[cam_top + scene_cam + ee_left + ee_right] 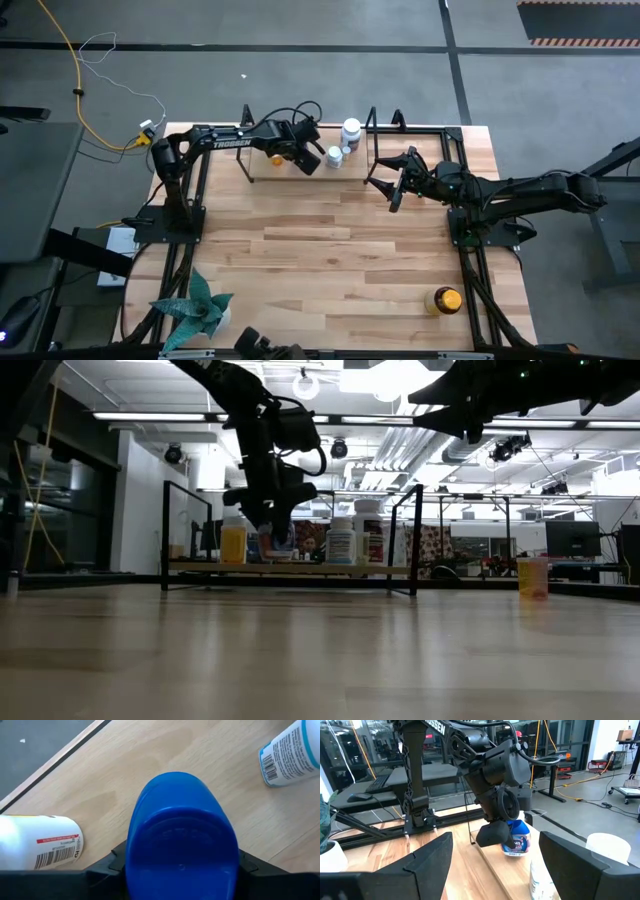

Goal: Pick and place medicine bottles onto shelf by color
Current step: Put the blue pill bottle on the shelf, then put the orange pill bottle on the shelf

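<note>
Over the shelf (300, 170) floor, I see my left claw (506, 832) clamped on a blue bottle (180, 835) with a rounded blue cap. White bottles (350, 132) and an orange one (233, 544) stand beside it on the shelf. My right claw (393, 180) hangs open by the shelf's end, and an amber bottle (444, 300) stands far off on the table (330, 260).

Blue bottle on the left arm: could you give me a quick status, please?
Left pincer shut on blue bottle, low over the shelf. Right pincer open, hovering beside the shelf. White bottles close by.

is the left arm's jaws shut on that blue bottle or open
Shut on it: the left gripper clamps the blue bottle from both sides, above the shelf floor.
</note>
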You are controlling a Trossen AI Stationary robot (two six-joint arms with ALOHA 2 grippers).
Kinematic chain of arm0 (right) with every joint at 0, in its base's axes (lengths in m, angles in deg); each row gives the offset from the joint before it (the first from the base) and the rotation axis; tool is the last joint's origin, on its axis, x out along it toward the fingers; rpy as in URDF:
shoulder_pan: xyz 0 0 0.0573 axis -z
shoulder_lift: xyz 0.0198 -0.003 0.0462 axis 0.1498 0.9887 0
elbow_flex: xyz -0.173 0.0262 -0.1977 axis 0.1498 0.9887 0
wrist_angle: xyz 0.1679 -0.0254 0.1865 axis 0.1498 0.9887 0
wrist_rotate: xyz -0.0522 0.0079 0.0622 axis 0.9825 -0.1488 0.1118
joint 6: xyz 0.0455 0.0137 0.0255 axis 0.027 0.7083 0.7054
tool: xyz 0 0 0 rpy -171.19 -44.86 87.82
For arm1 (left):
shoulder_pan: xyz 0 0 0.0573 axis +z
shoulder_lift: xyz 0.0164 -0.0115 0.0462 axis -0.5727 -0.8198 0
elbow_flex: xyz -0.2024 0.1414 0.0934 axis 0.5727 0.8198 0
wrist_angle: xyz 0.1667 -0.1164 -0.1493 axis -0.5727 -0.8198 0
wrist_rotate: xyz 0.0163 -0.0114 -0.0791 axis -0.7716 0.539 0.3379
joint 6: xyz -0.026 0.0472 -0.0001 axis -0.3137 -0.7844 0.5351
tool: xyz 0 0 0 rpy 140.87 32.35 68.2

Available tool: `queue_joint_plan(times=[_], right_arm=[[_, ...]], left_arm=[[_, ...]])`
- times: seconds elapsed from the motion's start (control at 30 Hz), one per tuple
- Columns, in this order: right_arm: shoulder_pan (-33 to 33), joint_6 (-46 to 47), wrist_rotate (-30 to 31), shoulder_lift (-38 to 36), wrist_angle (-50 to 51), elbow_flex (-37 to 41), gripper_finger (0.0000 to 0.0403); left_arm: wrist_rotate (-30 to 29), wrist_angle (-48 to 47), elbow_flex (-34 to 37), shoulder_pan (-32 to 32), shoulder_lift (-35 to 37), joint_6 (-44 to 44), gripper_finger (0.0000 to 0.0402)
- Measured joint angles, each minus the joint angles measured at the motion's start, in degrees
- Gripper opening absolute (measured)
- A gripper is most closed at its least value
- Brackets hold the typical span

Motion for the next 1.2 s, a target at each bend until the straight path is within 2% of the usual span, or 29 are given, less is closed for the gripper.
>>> queue_joint_plan(times=[0.17,0.63,0.77,0.97,1.07,1.2], right_arm=[[0.0,0.0,0.0,0.0,0.0,0.0,0.0289],[0.0,0.0,0.0,0.0,0.0,0.0,0.0289],[0.0,-0.1,0.0,0.0,0.0,0.0,0.0289],[0.0,-0.6,0.0,0.0,0.0,0.0,0.0289],[0.0,-0.6,0.0,0.0,0.0,0.0,0.0289],[0.0,-0.4,0.0,0.0,0.6,0.0,0.0289]], left_arm=[[0.0,0.0,0.0,0.1,0.0,-1.9,0.0182],[0.0,-0.2,-0.2,0.2,0.1,-4.0,0.0259],[1.2,-1.4,-2.3,0.2,0.1,-4.5,0.0261],[2.5,-8.0,-10.5,0.1,0.1,-7.9,0.0259],[1.7,-9.0,-13.2,-0.1,1.1,-8.9,0.0260],[-1.5,-6.5,-13.6,-1.1,4.2,-9.3,0.0258]])
